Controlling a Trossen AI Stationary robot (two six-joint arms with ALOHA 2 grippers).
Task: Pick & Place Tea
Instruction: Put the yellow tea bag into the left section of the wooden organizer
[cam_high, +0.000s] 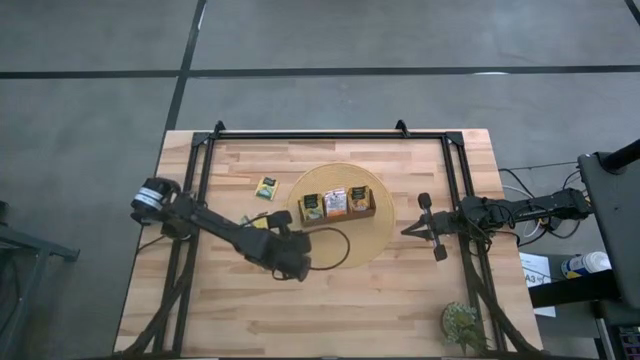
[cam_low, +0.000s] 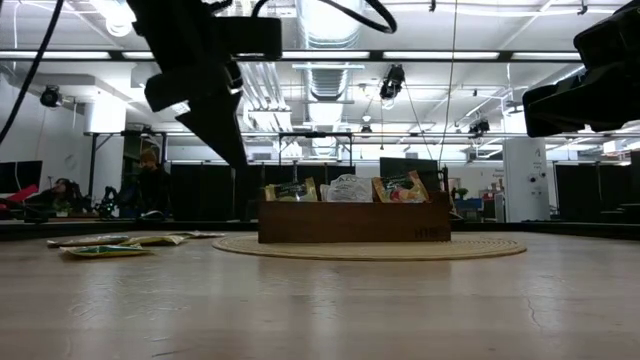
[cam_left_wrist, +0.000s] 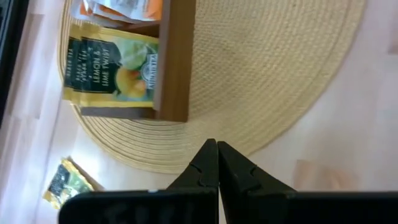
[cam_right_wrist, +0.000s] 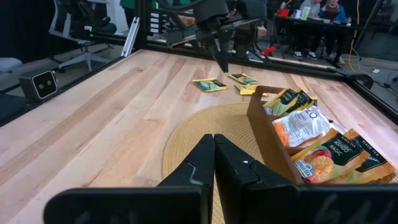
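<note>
Left gripper (cam_high: 300, 268) hangs above the near-left rim of the round woven mat (cam_high: 375, 240), jaws together and holding nothing; the left wrist view shows the two tips pressed closed over the mat's edge. Right gripper (cam_high: 432, 228) waits off the mat's right side, jaws also together and empty. Most tea packets (cam_high: 336, 204) stand upright in the wooden tray (cam_high: 338, 217) on the mat, all three compartments filled. Loose packets lie flat on the tabletop (cam_high: 400, 300) left of the mat: one yellow-green packet (cam_high: 266, 187) toward the far side, and two more close by the left arm, partly hidden. Likely step: fetch a loose packet. To do it well, open the jaws before descending, come down square over the packet, and pinch one edge, since it lies flat and thin. Open wood around the loose packets gives free approach; the tray wall and mat rim stand just to the right, so keep the swing left of them.
</note>
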